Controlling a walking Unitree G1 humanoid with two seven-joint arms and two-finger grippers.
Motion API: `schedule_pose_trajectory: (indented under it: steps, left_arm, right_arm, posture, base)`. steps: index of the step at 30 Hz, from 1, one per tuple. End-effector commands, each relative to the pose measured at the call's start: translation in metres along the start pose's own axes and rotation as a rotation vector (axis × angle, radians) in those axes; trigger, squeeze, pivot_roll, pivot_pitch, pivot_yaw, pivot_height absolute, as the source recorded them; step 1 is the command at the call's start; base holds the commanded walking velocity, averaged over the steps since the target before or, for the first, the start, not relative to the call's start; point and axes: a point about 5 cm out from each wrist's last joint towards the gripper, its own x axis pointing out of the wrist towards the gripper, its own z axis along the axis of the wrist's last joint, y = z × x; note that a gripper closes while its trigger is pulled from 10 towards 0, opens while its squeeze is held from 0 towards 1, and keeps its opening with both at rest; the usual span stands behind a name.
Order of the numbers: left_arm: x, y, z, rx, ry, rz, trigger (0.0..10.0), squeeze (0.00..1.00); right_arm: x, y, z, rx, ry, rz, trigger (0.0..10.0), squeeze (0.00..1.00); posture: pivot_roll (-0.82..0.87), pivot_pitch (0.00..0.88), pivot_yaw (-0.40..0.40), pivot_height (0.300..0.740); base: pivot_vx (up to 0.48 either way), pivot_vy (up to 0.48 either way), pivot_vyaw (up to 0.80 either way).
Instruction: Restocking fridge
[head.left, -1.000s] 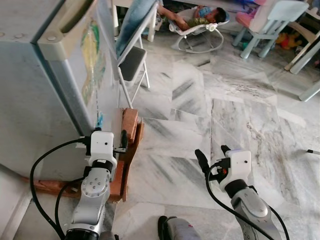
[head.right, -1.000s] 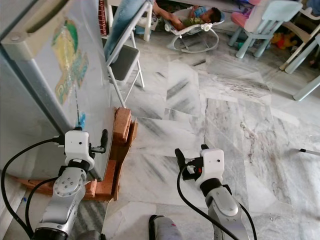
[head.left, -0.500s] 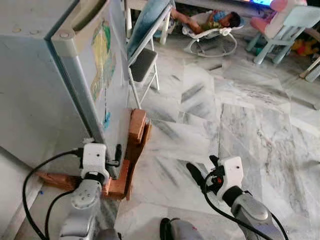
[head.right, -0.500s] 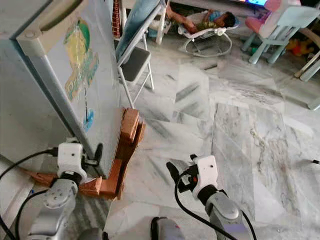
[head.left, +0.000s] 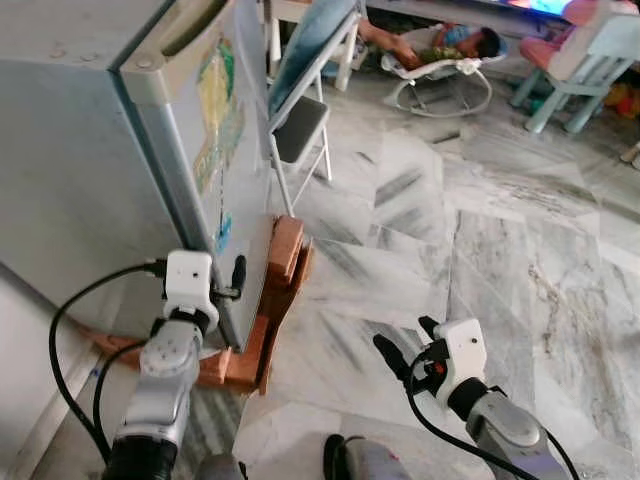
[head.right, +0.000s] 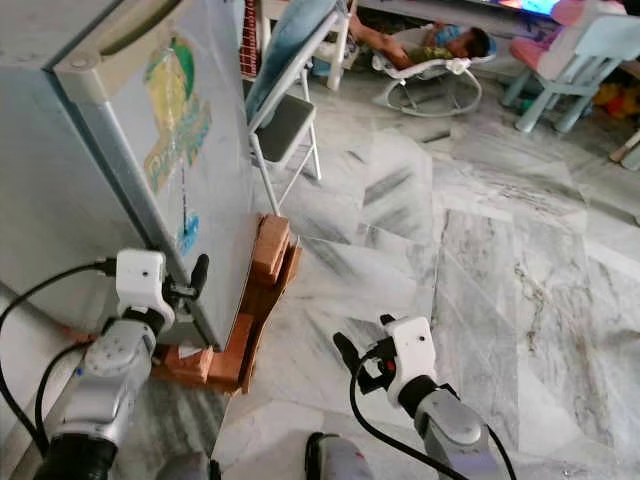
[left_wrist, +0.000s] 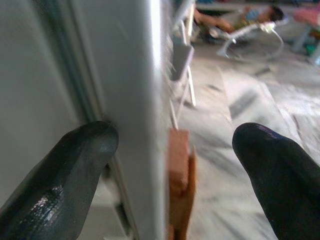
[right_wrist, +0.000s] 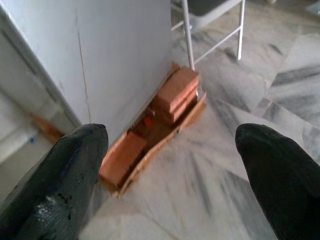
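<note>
Straddling the lower edge of the fridge door (head.left: 225, 190) with black fingers (left_wrist: 75, 165) spread wide, one pad against the seam side and the other out over the marble floor (head.left: 480, 240), nothing yet clamped between them; left gripper (head.left: 232, 290) low beside the door's corner, just above the brick and wood props (head.left: 275, 300) under the cabinet. Likely stiff, heavy and smooth-skinned, that door, held by a seal, so better taken along the edge or by the recessed handle (head.left: 190, 25) near the top than by the slick, stickered face. Hanging lower and well apart over bare floor, right gripper (head.right: 362, 362) likewise agape and empty, its wrist view looking back at the fridge's foot. Beyond, a folding chair (head.left: 300, 110) just past the fridge, a person in a bouncer (head.left: 440, 60) farther off.
</note>
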Motion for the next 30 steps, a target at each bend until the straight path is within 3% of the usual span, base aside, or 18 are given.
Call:
schedule_pose_trajectory:
  steps: [1, 8, 11, 16, 18, 20, 22, 23, 25, 28, 30]
  left_arm:
    - [0.006, 0.005, 0.01, 0.024, -0.049, 0.013, 10.0, 0.0]
    - [0.02, 0.02, 0.026, 0.016, -0.102, 0.056, 10.0, 0.0]
    - [0.026, 0.02, 0.034, -0.005, -0.124, 0.049, 10.0, 0.0]
    - [0.038, 0.006, 0.07, -0.02, -0.233, -0.032, 10.0, 0.0]
    - [0.046, -0.012, 0.1, -0.049, -0.313, -0.109, 10.0, 0.0]
    - [0.048, -0.021, 0.112, -0.073, -0.341, -0.152, 10.0, 0.0]
    - [0.046, -0.045, 0.128, -0.117, -0.374, -0.261, 10.0, 0.0]
    - [0.033, -0.089, 0.149, -0.163, -0.417, -0.472, 10.0, 0.0]
    - [0.024, -0.109, 0.157, -0.186, -0.433, -0.57, 10.0, 0.0]
    - [-0.001, -0.15, 0.167, -0.284, -0.429, -0.738, 10.0, 0.0]
    - [-0.005, -0.159, 0.159, -0.28, -0.403, -0.768, 10.0, 0.0]
  right_arm:
    - [-0.008, -0.001, -0.012, -0.008, 0.075, 0.036, 10.0, 0.0]
    - [-0.035, -0.003, -0.034, -0.025, 0.172, 0.118, 10.0, 0.0]
    - [-0.034, -0.002, -0.034, -0.015, 0.172, 0.121, 10.0, 0.0]
    - [-0.035, -0.002, -0.036, 0.003, 0.187, 0.143, 10.0, 0.0]
    - [-0.033, -0.003, -0.039, 0.012, 0.187, 0.142, 10.0, 0.0]
    - [-0.032, -0.004, -0.039, 0.011, 0.185, 0.138, 10.0, 0.0]
    - [-0.031, -0.005, -0.04, 0.011, 0.186, 0.138, 10.0, 0.0]
    - [-0.03, -0.006, -0.041, 0.011, 0.191, 0.143, 10.0, 0.0]
    - [-0.03, -0.006, -0.042, 0.01, 0.194, 0.145, 10.0, 0.0]
    - [-0.027, -0.005, -0.046, 0.021, 0.199, 0.144, 10.0, 0.0]
    - [-0.026, -0.004, -0.047, 0.037, 0.195, 0.145, 10.0, 0.0]
  posture:
    - [0.08, 0.132, -0.07, 0.74]
    - [0.08, 0.137, -0.073, 0.74]
    - [0.07, 0.137, -0.072, 0.74]
    - [0.08, 0.133, -0.067, 0.74]
    - [0.07, 0.126, -0.067, 0.74]
    - [0.07, 0.125, -0.068, 0.74]
    - [0.07, 0.124, -0.069, 0.74]
    - [0.08, 0.121, -0.075, 0.74]
    - [0.09, 0.122, -0.075, 0.74]
    - [0.09, 0.126, -0.071, 0.74]
    - [0.09, 0.128, -0.069, 0.74]
  base:
    - [0.0, 0.0, 0.0]
    - [0.0, 0.0, 0.0]
    - [0.0, 0.0, 0.0]
    - [0.0, 0.0, 0.0]
    - [0.0, 0.0, 0.0]
    - [0.0, 0.0, 0.0]
    - [0.0, 0.0, 0.0]
    - [0.0, 0.0, 0.0]
    - [0.0, 0.0, 0.0]
    - [0.0, 0.0, 0.0]
    - [0.0, 0.0, 0.0]
